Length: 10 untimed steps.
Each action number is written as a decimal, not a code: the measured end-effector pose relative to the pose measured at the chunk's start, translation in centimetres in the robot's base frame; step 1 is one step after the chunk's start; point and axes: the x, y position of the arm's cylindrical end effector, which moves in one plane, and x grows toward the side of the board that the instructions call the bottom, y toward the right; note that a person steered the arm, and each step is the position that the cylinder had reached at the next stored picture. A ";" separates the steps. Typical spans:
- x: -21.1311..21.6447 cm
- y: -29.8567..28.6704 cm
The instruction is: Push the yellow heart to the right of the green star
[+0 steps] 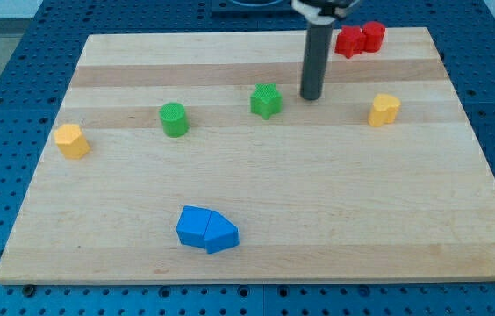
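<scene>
Light wooden board (256,175) on a blue perforated table (2,53). The arm's straight dark rod comes down near the board's top edge, its tip (310,96) resting on the wood just right of the green star-shaped plastic block (266,101), apart from it, not touching. No jaws on this tool, so nothing is grasped or clamped; the tip is free of every block.

The yellow heart-shaped plastic block (384,110) sits toward the right edge, level with the star, well apart from it, with the tip between the two. The heart is already on the star's right side, so my read is the step in hand is closing the gap. Next move likely calls for the tip to go around the heart to its right-edge side and push it leftward toward the star, stopping before contact. Risk: a glancing push skews the heart off line.

Other blocks:
- green round cylinder block (174,119), left of the star
- yellow block, roughly hexagonal (71,140), near the left edge
- two blue blocks touching (207,229), toward the bottom edge
- two red blocks touching (359,39), near the top right corner

No brands, labels or writing readable anywhere.
</scene>
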 end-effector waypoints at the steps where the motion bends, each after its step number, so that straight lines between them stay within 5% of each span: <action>1: 3.4 -0.3; 6: 4.3 11.7; 7: 5.7 9.5; 10: 13.6 -16.0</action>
